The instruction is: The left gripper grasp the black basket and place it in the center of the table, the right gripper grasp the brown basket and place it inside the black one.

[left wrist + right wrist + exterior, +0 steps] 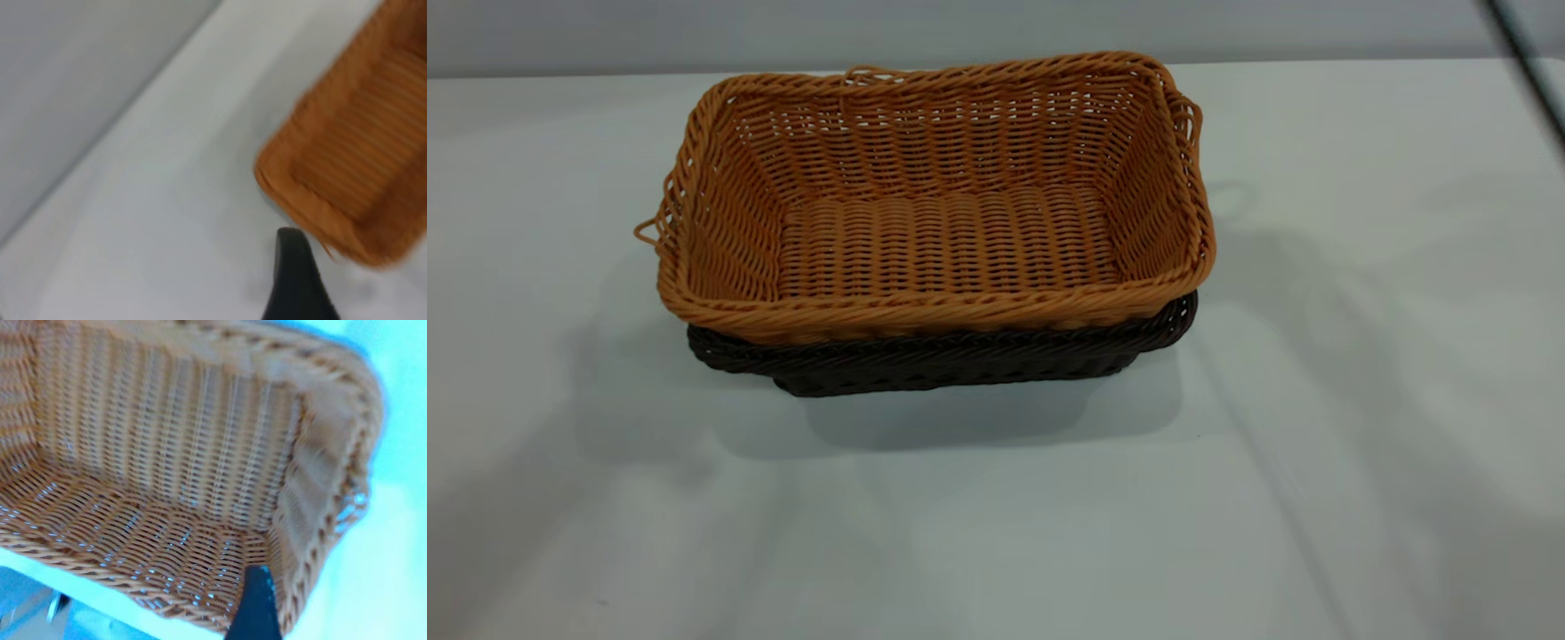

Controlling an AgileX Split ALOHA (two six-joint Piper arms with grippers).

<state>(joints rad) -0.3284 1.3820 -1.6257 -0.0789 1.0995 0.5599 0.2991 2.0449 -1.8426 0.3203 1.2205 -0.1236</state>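
The brown basket sits nested inside the black basket in the middle of the white table. Only the black basket's rim and front wall show below it. Neither gripper shows in the exterior view. In the left wrist view a blurred black part of my left gripper hangs over bare table, just off a corner of the brown basket. In the right wrist view a dark part of my right gripper is over the brown basket's inner wall, near one corner. The black basket is hidden in both wrist views.
A thin dark line crosses the far right corner of the exterior view. A grey wall runs behind the table's far edge. Bare tabletop lies on all sides of the stacked baskets.
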